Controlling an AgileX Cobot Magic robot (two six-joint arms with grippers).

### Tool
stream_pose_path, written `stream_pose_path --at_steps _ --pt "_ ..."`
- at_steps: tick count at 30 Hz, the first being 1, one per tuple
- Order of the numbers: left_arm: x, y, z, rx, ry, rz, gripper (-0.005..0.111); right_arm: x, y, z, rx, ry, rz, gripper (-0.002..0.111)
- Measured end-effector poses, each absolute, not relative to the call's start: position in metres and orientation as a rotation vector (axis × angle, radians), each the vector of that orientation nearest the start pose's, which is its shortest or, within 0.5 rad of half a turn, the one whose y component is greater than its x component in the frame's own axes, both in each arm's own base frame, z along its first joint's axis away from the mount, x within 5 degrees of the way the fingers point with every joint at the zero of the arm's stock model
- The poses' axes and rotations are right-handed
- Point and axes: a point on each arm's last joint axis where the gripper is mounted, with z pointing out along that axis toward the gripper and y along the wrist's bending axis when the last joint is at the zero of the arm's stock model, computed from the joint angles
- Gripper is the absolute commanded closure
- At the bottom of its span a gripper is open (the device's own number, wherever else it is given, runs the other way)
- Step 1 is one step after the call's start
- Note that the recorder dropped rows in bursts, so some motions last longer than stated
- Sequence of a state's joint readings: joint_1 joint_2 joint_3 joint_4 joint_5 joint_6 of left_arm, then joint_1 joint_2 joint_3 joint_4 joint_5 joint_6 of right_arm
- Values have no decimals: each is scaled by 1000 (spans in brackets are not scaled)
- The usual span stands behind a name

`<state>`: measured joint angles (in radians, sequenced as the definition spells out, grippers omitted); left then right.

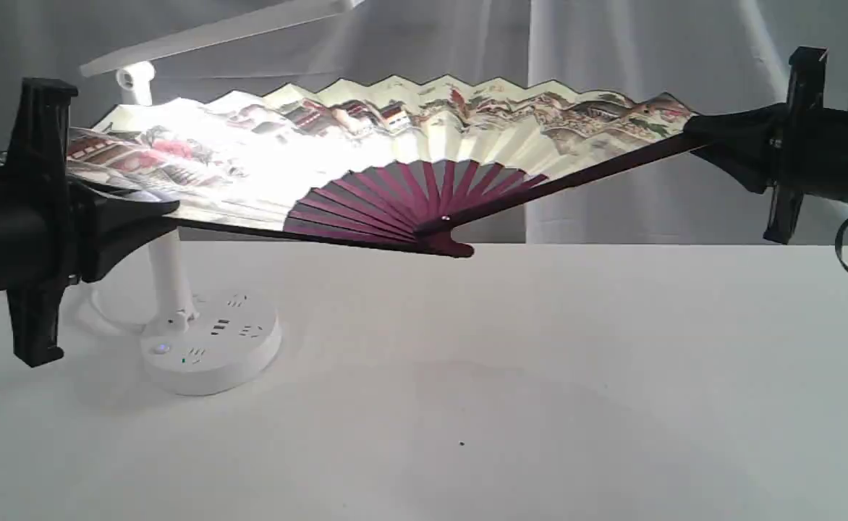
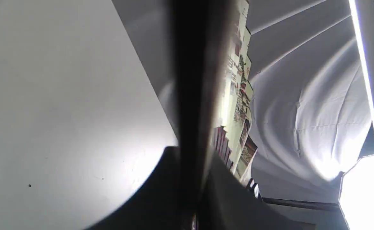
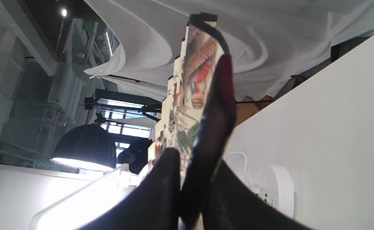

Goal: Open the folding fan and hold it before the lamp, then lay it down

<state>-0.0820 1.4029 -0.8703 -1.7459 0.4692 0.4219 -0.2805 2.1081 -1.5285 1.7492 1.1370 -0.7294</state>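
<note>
My left gripper [image 1: 150,211] was clamped on the left guard, its fingers pressed together around the dark strip. The folding fan [image 1: 424,137] hung spread wide above the white table [image 1: 540,376], stretched between my two grippers and in front of the lamp [image 1: 210,347]. The lamp's stem rose behind the fan's left part, and its long head showed above the zigzag top edge. There the cream paper glowed almost white, washing out the painted houses. Further right the village, trees and hills read clearly. Maroon ribs radiated from the pivot, which hung well above the table. My right gripper [image 1: 695,134] was closed on the right guard's end.
</note>
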Motion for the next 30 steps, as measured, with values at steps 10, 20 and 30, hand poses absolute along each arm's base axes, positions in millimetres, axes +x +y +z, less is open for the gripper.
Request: stream_pose_path --at_steps 10,20,30 --pt "297 -71 292 -941 1942 -1381 107 450 -57 243 486 1840 1625 108" --pt "294 -84 290 -918 1975 -1344 107 447 -66 239 477 1882 1586 108" --pt "290 -88 263 -992 2051 -1364 107 439 -76 231 434 1997 1521 108"
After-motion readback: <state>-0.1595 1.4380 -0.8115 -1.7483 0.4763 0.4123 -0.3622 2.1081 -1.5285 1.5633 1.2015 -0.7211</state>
